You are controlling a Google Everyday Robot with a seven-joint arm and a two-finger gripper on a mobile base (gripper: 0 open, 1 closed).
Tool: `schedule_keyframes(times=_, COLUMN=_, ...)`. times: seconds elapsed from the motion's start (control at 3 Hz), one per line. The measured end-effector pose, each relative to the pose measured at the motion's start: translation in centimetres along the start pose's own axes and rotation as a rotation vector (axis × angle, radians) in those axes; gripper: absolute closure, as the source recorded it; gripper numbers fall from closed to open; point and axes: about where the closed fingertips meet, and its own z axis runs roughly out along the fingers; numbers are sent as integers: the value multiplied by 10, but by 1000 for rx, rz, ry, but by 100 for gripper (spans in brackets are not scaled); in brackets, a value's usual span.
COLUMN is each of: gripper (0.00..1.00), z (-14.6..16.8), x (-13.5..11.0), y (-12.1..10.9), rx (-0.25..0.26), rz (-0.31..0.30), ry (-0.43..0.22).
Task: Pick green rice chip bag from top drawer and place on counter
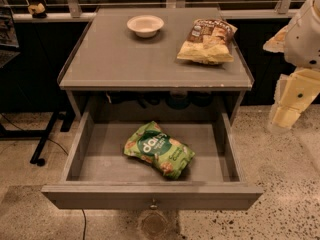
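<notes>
The green rice chip bag [159,149] lies flat in the middle of the open top drawer [150,195], which is pulled out toward me with its small metal knob at the front. The grey counter [125,59] sits above the drawer. My gripper [289,110] hangs at the far right of the view, beside the cabinet and higher than the counter top. It is well apart from the bag and holds nothing that I can see.
A white bowl [145,25] stands at the back of the counter. A larger yellow-and-brown chip bag [208,41] lies at the counter's back right. Dark items sit in the shadow behind the drawer. A black stand's legs [45,139] are on the floor at left.
</notes>
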Motion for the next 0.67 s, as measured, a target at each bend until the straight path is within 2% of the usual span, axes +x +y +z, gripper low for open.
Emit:
schedule_keyframes(times=0.33, gripper=0, z=0, x=-2, y=0, rx=11, rz=11, ry=-13)
schedule_keyframes(times=0.67, gripper=0, z=18, x=-9, y=2, rx=13, rz=88, ry=-75)
